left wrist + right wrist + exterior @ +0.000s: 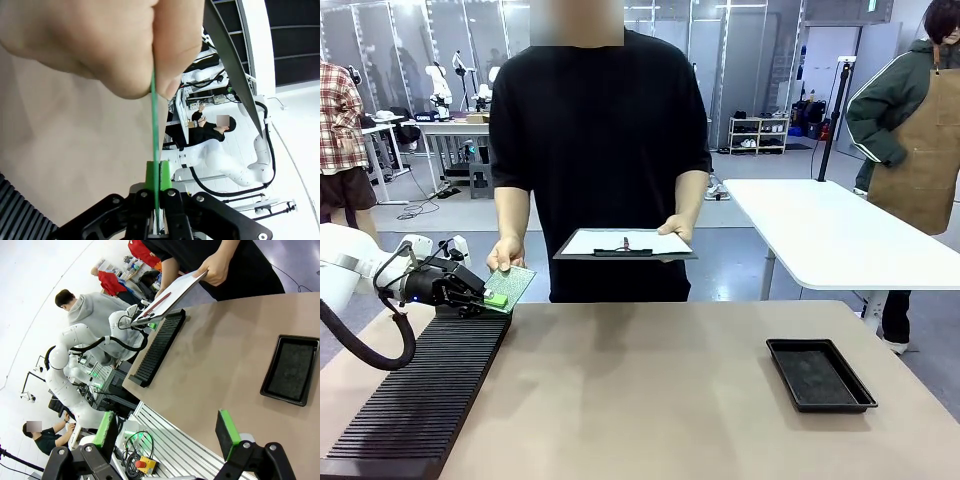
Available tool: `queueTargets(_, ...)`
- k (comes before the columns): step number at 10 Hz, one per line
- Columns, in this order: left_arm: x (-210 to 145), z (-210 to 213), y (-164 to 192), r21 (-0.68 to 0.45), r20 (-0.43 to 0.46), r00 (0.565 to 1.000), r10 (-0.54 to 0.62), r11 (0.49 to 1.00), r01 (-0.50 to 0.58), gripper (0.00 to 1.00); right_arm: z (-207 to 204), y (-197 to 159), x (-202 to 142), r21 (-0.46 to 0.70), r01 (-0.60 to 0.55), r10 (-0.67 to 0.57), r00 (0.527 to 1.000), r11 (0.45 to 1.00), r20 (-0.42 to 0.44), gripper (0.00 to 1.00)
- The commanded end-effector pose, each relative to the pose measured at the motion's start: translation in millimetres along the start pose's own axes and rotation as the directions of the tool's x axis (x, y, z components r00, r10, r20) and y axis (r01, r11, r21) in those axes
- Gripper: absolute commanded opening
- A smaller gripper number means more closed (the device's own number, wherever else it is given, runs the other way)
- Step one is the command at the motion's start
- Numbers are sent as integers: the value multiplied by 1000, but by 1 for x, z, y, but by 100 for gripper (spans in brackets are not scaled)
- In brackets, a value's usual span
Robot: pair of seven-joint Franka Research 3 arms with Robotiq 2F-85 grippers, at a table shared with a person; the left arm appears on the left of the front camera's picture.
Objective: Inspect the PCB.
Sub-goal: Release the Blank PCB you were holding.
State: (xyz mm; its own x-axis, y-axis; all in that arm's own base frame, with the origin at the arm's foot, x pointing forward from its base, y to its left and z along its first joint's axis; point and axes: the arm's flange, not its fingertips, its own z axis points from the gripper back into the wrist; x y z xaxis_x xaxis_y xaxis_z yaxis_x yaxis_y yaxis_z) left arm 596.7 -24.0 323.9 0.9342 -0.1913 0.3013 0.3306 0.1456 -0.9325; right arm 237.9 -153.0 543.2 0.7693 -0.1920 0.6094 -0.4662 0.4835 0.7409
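Observation:
The PCB (510,286) is a thin green board held above the far left corner of the table. My left gripper (492,298) is shut on its lower edge. The person's hand (505,253) pinches its upper edge at the same time. In the left wrist view the PCB (155,125) shows edge-on, clamped between the green pads (151,175), with the person's fingers (125,50) closed on it above. My right gripper (167,432) stands open with nothing between its fingers, well off the table's near side.
A black ribbed rack (420,395) lies along the table's left side under the left arm. A black shallow tray (820,374) sits at the right. The person holds a clipboard with white paper (625,243) in the other hand over the far edge.

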Motion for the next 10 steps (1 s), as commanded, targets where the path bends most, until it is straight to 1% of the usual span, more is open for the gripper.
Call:
queueTargets(1,-1,1,-1,-4,-5,1000,-3,1000,3,39,-1,0,2,8,-20,20,1000,1000,6,100)
queueTargets(2,-1,1,-1,-6,-4,1000,-1,1000,1,76,-1,0,2,8,-20,20,1000,1000,6,100)
queueTargets(3,-1,1,-1,-10,-4,1000,-5,1000,5,42,-1,0,2,8,-20,20,1000,1000,6,100)
queueTargets(4,-1,2,-1,-11,-3,1000,-6,1000,6,100,-1,0,2,8,-20,20,1000,1000,6,100)
queueTargets(5,0,2,-2,-11,0,1000,-6,1000,6,78,-1,0,2,8,-20,20,1000,1000,6,100)
queueTargets(6,0,2,-2,-11,0,1000,-4,1000,4,100,-1,0,2,8,-20,20,1000,1000,6,100)
queueTargets(10,-1,5,2,-15,4,1000,9,1000,-9,100,-1,0,2,8,-20,20,1000,1000,6,100)
